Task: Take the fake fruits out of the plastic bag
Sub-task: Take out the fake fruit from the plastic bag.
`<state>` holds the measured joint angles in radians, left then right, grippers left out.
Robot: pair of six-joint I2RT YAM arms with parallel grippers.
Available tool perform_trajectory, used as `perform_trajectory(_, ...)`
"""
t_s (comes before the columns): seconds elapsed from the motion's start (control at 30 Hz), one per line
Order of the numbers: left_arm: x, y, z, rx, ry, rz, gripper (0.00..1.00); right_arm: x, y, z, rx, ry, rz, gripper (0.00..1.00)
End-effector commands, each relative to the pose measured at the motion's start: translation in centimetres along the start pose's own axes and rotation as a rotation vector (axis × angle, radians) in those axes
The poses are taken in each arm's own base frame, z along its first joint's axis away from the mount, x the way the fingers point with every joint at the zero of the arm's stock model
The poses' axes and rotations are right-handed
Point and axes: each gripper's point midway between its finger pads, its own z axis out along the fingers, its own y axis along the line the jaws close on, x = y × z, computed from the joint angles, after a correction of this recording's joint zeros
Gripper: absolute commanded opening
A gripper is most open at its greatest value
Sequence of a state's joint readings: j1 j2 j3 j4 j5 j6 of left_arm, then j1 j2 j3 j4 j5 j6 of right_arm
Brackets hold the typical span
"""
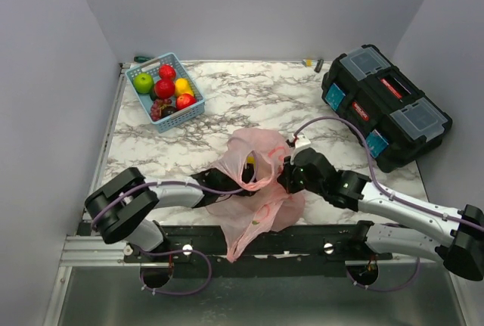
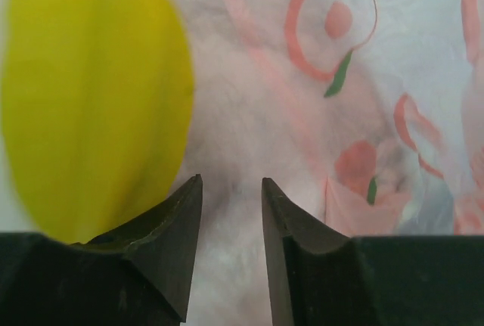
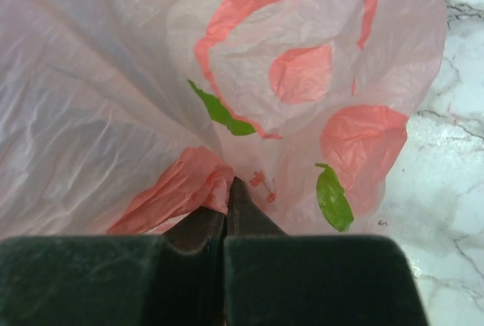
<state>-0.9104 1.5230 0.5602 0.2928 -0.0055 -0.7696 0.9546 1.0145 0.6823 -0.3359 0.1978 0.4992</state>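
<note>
Right gripper (image 3: 227,194) clamped on plastic bag (image 3: 113,84) at near edge of desk (image 1: 249,95), left gripper (image 2: 231,190) parted beside yellow fruit (image 2: 91,99); toolbox label (image 1: 392,88) unreadable.

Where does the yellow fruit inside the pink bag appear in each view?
Top external: the yellow fruit sits in the mouth of the pink plastic bag, near the centre.
Left wrist: the fruit fills the upper left.
Right wrist: not in it.
Shared landmark: the pink plastic bag.

Yellow fruit (image 2: 91,99) blurred, cropped — L fingers (image 2: 162,254) inside bag (image 1: 261,209).
</note>
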Motion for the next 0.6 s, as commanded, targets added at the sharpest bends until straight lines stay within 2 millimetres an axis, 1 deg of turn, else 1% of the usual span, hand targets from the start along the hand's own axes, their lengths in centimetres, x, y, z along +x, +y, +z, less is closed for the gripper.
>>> perform_trajectory(0.0,-0.8,-1.7,-2.7,0.117,-0.063,0.053,0.45,1.3,-1.0,0.3,0.041,0.02,0.028,0.01)
perform_trajectory(0.17,-2.3,-3.3,-5.4,0.193,-0.13,0.117,0.63,2.1,-0.6,0.7,0.005,0.03,0.005,0.01)
perform_trajectory(0.23,-3.2,-4.0,-6.2,0.21,-0.154,0.138,0.68,2.5,0.0,0.8,-0.031,0.051,-0.007,0.01)
perform_trajectory(0.33,-4.4,-4.9,-6.7,0.218,-0.175,0.16,0.72,2.7,0.5,0.7,-0.063,0.062,-0.011,0.01)
perform_trajectory(0.37,-4.6,-5.1,-6.6,0.22,-0.17,0.166,0.73,2.6,0.6,0.7,-0.064,0.064,-0.004,0.05)
perform_trajectory(0.4,-4.8,-5.5,-6.5,0.23,-0.168,0.168,0.73,2.6,0.7,0.7,-0.06,0.071,0.008,0.15)
perform_trajectory(0.43,-4.8,-5.7,-6.2,0.231,-0.16,0.168,0.74,2.3,0.9,0.5,-0.058,0.071,0.026,0.28)
perform_trajectory(0.5,-5.1,-6.1,-5.3,0.23,-0.148,0.162,0.74,1.5,1.1,0.0,-0.045,0.074,0.059,0.47)
perform_trajectory(0.57,-5.5,-6.5,-4.5,0.224,-0.143,0.157,0.8,1.1,0.9,-0.4,-0.014,0.077,0.096,0.72)
